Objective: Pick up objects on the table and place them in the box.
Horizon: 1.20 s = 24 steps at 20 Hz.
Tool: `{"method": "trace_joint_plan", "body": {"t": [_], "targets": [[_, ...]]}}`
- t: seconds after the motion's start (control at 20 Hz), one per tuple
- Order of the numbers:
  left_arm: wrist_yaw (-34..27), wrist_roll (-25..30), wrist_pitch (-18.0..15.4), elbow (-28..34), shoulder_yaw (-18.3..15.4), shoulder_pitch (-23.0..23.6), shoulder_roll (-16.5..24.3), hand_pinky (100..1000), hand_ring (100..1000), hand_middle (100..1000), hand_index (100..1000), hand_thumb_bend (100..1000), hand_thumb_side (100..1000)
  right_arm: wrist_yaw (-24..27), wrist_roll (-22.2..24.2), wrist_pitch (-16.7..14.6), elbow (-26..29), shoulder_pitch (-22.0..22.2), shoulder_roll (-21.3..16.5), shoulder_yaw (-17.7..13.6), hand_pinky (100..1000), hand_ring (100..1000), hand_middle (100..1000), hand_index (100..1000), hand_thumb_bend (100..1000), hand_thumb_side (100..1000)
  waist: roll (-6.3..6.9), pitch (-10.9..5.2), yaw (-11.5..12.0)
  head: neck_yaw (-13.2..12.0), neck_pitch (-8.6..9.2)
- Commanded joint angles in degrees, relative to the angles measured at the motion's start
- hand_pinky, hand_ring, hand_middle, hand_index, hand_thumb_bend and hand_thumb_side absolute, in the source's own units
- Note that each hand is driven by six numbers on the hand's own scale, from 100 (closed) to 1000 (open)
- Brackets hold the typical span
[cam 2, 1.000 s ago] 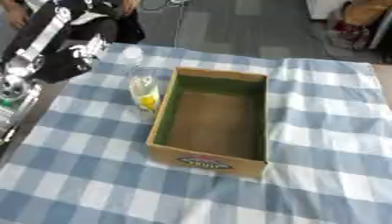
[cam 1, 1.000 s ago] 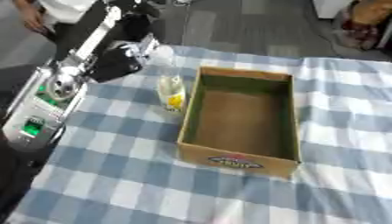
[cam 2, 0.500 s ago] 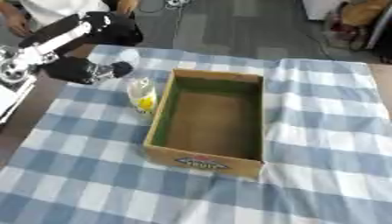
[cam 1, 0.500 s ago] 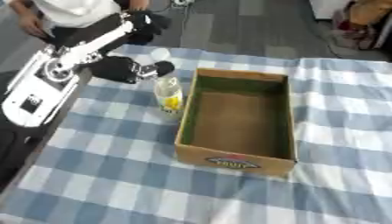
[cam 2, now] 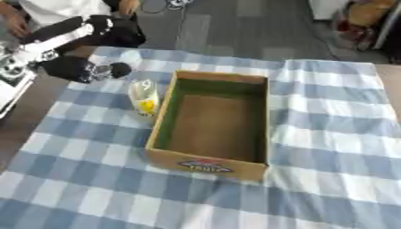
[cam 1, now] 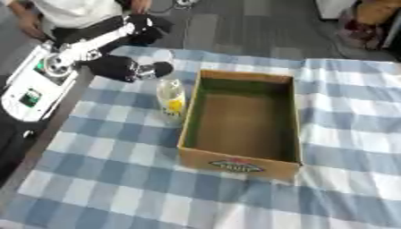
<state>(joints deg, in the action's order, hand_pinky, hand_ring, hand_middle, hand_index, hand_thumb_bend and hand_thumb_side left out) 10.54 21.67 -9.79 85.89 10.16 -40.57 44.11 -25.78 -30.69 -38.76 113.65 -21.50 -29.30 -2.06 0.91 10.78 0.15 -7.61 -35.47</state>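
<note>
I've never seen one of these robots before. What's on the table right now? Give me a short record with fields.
surface: table under a blue and white checked cloth
box: open cardboard, nothing visible inside
bottle: clear with yellow on it, upright, just left of the box
left hand: black, above the table's far left, near the bottle but apart from it; fingers unclear
right hand: not in view
task state: bottle not yet in the box

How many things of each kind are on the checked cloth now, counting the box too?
Cardboard box: 1, nothing visible inside it
Clear bottle with a yellow patch, beside the box: 1
Pale roundish thing, too blurred to name: 1
Robot left hand over the cloth's far left: 1
Total: 4
</note>
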Motion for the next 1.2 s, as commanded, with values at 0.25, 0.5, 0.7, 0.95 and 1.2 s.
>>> {"method": "trace_joint_plan", "body": {"t": [0.25,0.5,0.7,0.95,1.2], "targets": [[-3.63,1.35,-0.02,-2.77,-1.08,-2.14,0.98,868,817,874,985,927,675,0.59,-2.61,-3.27,0.95,-0.39,-1.46,-0.05,156,299,246,373,100,918,-0.09,-1.12,-0.10,-0.74,0.30],[-5.58,3.00,-0.50,-5.67,-1.17,-3.30,0.70,861,814,869,984,915,667,0.84,-2.32,-3.36,0.95,-0.44,-1.38,-0.02,155,298,245,373,100,918,-0.11,-1.08,-0.24,-0.87,0.29],[-6.04,4.20,-1.00,-8.64,-0.54,-4.86,0.61,858,812,866,979,906,672,1.00,-2.12,-3.45,0.95,-0.51,-1.31,0.02,155,298,245,372,100,917,-0.13,-1.06,-0.41,-1.02,0.27],[-4.37,6.20,-2.04,-11.78,0.05,-6.52,0.27,856,805,867,978,894,674,1.24,-2.01,-3.59,0.95,-0.66,-1.16,0.04,155,298,245,372,100,916,-0.16,-1.01,-0.68,-1.11,0.29],[-2.70,7.75,-2.71,-14.30,0.45,-8.08,-0.36,860,819,874,979,902,682,1.43,-1.79,-3.68,0.95,-0.72,-1.05,0.15,155,298,245,372,100,916,-0.19,-0.99,-0.89,-1.36,0.24]]}}
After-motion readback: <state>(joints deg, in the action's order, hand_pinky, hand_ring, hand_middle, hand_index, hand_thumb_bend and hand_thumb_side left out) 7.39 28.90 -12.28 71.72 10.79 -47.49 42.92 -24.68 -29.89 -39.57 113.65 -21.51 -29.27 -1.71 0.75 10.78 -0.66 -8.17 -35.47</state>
